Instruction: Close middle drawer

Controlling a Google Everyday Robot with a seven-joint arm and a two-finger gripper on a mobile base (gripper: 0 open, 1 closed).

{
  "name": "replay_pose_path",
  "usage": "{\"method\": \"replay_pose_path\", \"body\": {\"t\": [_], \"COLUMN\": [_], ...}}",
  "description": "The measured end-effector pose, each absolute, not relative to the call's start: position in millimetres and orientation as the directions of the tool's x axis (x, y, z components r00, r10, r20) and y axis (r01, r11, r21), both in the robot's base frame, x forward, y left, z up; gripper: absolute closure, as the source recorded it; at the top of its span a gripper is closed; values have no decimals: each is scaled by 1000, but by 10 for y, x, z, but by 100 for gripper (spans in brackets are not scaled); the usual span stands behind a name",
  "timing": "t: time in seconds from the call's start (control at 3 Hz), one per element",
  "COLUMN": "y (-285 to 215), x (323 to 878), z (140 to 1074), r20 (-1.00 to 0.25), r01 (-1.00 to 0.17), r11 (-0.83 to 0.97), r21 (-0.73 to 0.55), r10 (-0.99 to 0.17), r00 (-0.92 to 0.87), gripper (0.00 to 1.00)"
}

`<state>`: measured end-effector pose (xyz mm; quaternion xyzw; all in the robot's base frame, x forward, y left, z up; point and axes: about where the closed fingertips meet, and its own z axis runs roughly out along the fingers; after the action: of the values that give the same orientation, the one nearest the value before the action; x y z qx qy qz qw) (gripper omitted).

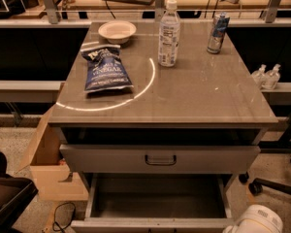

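Right now I see the middle drawer (155, 197) pulled far out of the grey cabinet (208, 101) toward the bottom of the camera view. Its shallow grey inside lies open and bare, and its low front panel runs along the lower edge of the frame, so I cannot see the handle. Above it sits the taller-fronted top drawer (111, 159), with its dark loop handle (160, 159) in the middle of the panel. That drawer stands a little way out too, with a dark gap between its front and the cabinet top. The gripper (254, 221) shows only as a rounded white shape in the bottom right corner, just beside the right front corner of the middle drawer. It is shut, but I cannot tell whether it has hold of anything, or whether it touches the drawer. On the cabinet top I make out a blue chip bag (105, 68) lying flat at the left and a shallow pale bowl (117, 31) behind it. A clear water bottle (169, 34) stands upright near the middle and a slim can (218, 33) stands toward the back right — all apart from one another. An open cardboard box (46, 159) sits on the floor against the cabinet's left side.
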<state>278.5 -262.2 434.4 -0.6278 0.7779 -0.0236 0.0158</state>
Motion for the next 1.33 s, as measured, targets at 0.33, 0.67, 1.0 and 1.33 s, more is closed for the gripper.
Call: {"method": "replay_pose_path", "body": {"t": [0.33, 0.67, 1.0, 1.33], "y": [-2552, -2494, -2444, -2389], "x": [2952, 3103, 3232, 3349], "z": [4086, 3881, 3748, 3666], "r20": [0, 3, 5, 1], "r01": [-981, -985, -987, -989], "r11": [192, 171, 150, 134], "r21": [-36, -36, -49, -64], "r10": [-981, -985, -989, -991], "r00": [-192, -171, -151, -135], "gripper": [100, 100, 100, 100]}}
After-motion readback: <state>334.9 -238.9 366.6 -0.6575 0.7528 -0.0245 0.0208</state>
